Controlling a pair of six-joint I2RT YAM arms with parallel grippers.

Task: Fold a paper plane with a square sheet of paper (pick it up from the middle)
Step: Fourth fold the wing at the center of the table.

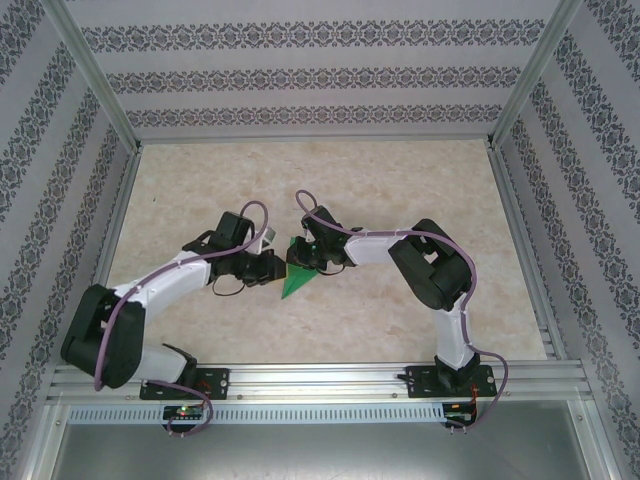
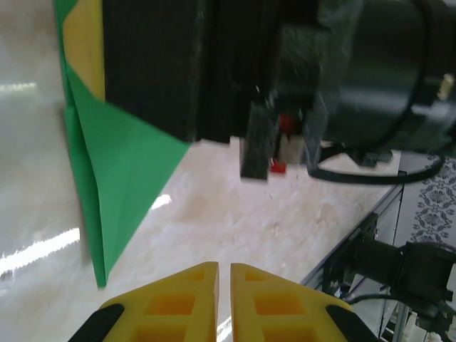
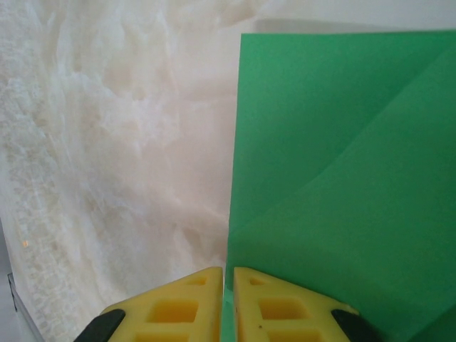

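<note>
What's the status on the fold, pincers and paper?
Right pincer slightly open at edge of green sheet. Left pincer slightly open, empty, beside it. Sheet partly folded, diagonal crease. No obstruction seen.

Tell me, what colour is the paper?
The paper is bright green, clearest in the right wrist view.

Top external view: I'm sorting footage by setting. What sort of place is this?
Probably a robot lab test cell: an aluminium frame and patterned wall panels enclose a marble-look tabletop, with left arm and right arm bolted at its near edge.
</note>
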